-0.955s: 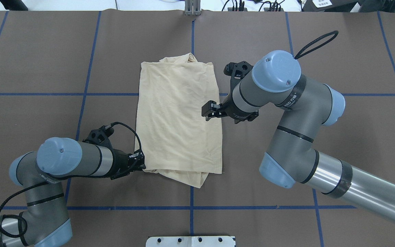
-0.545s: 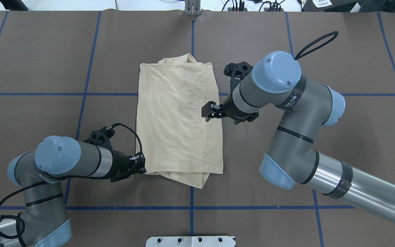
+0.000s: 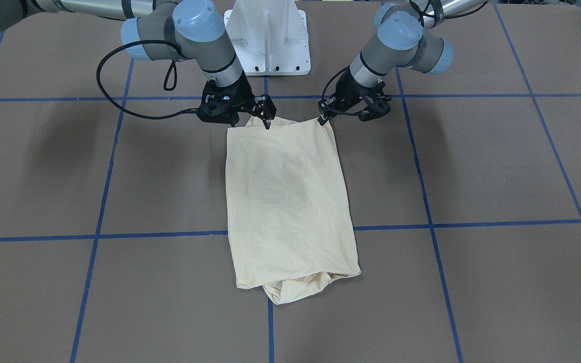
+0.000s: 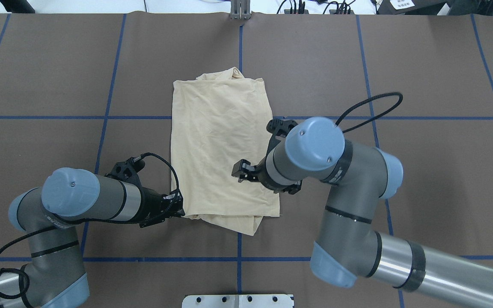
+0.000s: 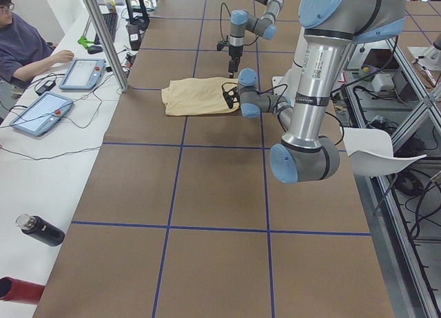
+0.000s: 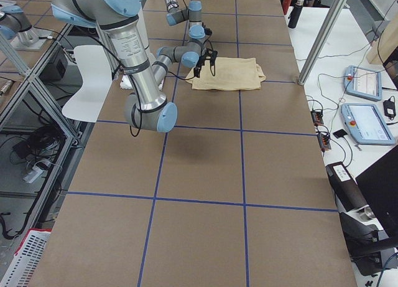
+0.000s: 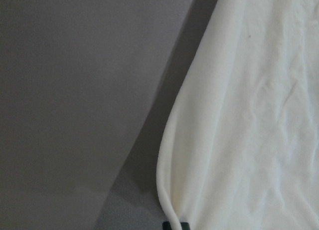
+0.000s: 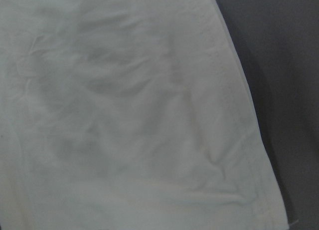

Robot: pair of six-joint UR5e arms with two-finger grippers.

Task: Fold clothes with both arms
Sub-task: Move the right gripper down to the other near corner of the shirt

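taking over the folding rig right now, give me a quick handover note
Left gripper: jaws look shut on the near left corner of the shirt, low at the table.
Right gripper: jaws open, hovering over the shirt's near right part, holding nothing.
Shirt: mid-table, folded lengthwise into a long strip, print hidden, cloth bunched out at both ends.
Done: sides and sleeves appear folded in.
Left: probably the right gripper takes the near right corner, then both arms carry the near end over to the far end and tidy the bunched bits.

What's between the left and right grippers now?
Only the robot-side edge of the shirt, running from the left gripper to the right gripper. Clearest in the exterior front-facing view.
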